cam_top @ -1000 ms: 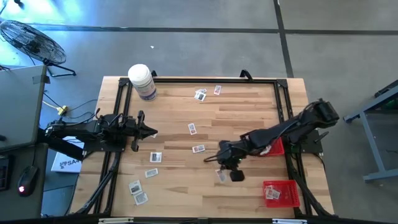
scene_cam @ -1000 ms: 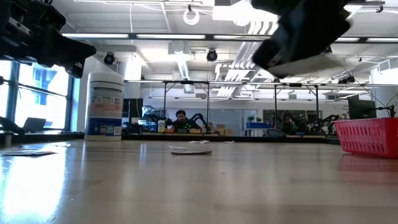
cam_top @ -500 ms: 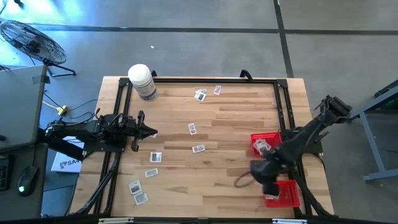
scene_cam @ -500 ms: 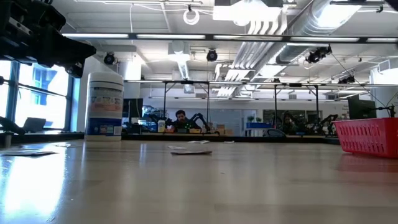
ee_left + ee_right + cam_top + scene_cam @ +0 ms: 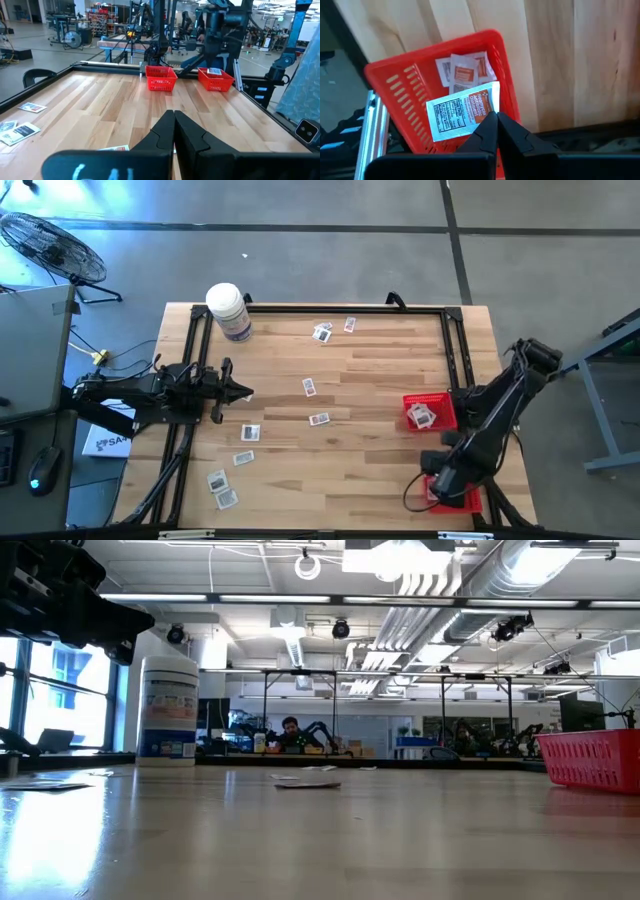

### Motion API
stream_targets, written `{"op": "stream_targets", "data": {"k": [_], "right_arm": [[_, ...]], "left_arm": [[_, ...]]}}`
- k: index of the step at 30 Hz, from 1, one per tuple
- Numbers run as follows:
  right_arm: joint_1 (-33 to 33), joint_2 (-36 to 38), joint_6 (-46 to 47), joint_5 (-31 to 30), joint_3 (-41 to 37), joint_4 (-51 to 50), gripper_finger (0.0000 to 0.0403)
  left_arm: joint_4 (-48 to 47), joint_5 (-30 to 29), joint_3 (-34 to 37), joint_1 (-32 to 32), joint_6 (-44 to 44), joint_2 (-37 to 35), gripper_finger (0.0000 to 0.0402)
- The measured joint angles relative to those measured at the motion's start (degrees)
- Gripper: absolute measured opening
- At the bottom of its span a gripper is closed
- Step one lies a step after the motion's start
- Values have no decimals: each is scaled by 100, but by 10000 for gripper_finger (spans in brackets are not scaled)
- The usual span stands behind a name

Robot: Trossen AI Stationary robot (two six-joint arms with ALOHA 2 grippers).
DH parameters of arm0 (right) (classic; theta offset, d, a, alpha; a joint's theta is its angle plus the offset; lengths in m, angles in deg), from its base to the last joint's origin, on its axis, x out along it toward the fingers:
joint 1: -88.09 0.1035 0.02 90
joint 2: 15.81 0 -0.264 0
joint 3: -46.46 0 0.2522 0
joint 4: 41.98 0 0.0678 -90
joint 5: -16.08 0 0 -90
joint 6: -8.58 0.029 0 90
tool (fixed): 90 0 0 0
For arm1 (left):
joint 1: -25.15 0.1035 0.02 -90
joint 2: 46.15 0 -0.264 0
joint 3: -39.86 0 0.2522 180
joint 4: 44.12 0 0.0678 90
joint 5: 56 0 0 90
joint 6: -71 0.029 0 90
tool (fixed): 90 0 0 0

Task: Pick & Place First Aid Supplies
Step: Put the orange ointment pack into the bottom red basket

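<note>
Pale wood planks make up the table (image 5: pixel 380 370), framed by black rails. Seen from overhead, the right gripper (image 5: pixel 443 480) hangs at about five o'clock on the table, over the nearer red basket (image 5: pixel 462 498). Its wrist camera shows the two fingers pressed tip to tip, pinching the edge of a white packet with orange print (image 5: pixel 462 111) that dangles above the basket. Smaller packets (image 5: pixel 464 72) already lie inside it.

The second red basket (image 5: pixel 440 402) sits at about three o'clock and holds several packets too. Loose packets are well apart across the wood: a pair near twelve o'clock (image 5: pixel 322 332), two near the centre (image 5: pixel 309 387), and a cluster around seven to eight o'clock (image 5: pixel 222 488). The white bottle (image 5: pixel 229 310) stands at eleven o'clock. The left gripper (image 5: pixel 240 392) waits at nine o'clock, clenched on nothing.

The main risk, as I judge it, lies in the release. The grip is only on the packet's edge, so the packet may swing or slip early. It hangs close to the basket's rim on one side; if the fingers part while the arm is off-centre, it could catch the rim and slide onto the table or over the nearby table edge. A light, flat packet may also cling to a finger and be carried back out when the arm lifts.
</note>
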Motion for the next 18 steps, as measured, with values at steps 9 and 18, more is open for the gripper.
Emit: {"op": "stream_targets", "data": {"k": [9,18], "right_arm": [[-111,-608,331,693,0,2,36],[-907,-456,0,806,448,89,86]], "left_arm": [[0,0,-2,-2,0,-2,0],[0,0,-2,-2,0,-2,0]]}}
